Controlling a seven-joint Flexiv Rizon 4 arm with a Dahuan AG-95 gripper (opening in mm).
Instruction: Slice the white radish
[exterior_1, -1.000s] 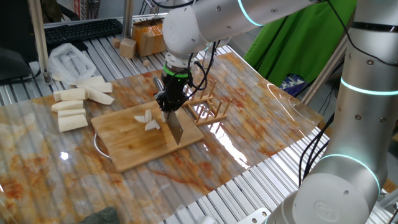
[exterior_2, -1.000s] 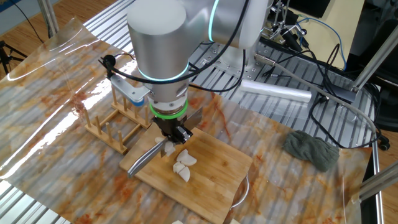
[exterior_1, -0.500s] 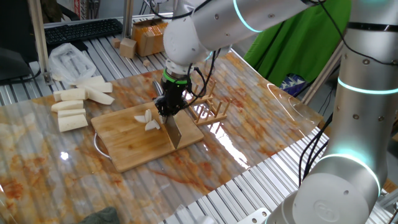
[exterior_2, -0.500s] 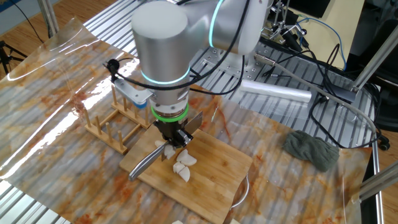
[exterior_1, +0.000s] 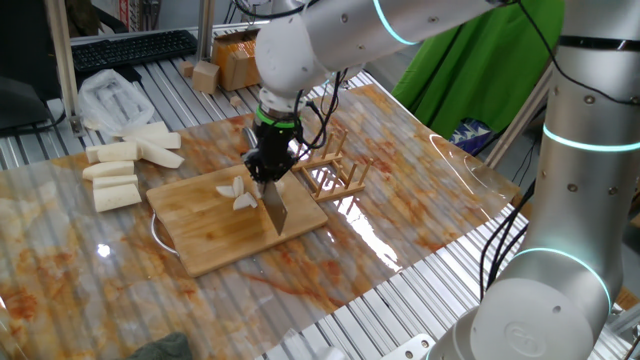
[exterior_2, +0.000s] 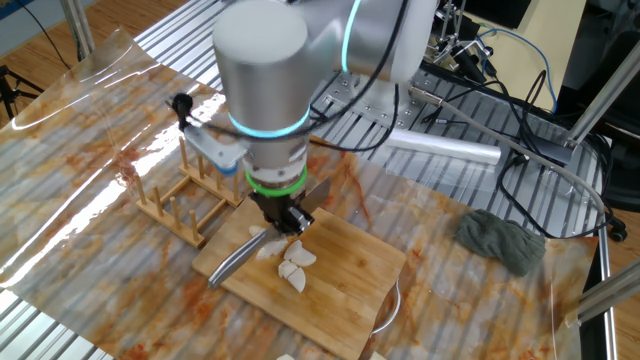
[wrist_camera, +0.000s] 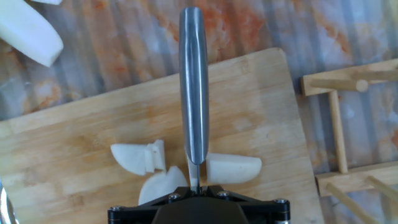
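Right under our gripper (exterior_1: 266, 172), clamped on the knife (wrist_camera: 193, 87), white radish (wrist_camera: 189, 171) pieces sit on both sides of the blade. Since a second ago we've slid slightly sideways away from the uncut stub, toward the cut slices. Beyond the blade, cutting board (wrist_camera: 249, 112) stays bare; wooden rack (exterior_1: 335, 172) crowds one edge.

Robotics lab: slatted aluminium bench (exterior_1: 420, 290), green backdrop cloth (exterior_1: 470, 70), keyboard (exterior_1: 130, 48), loose cabling (exterior_2: 520, 70).
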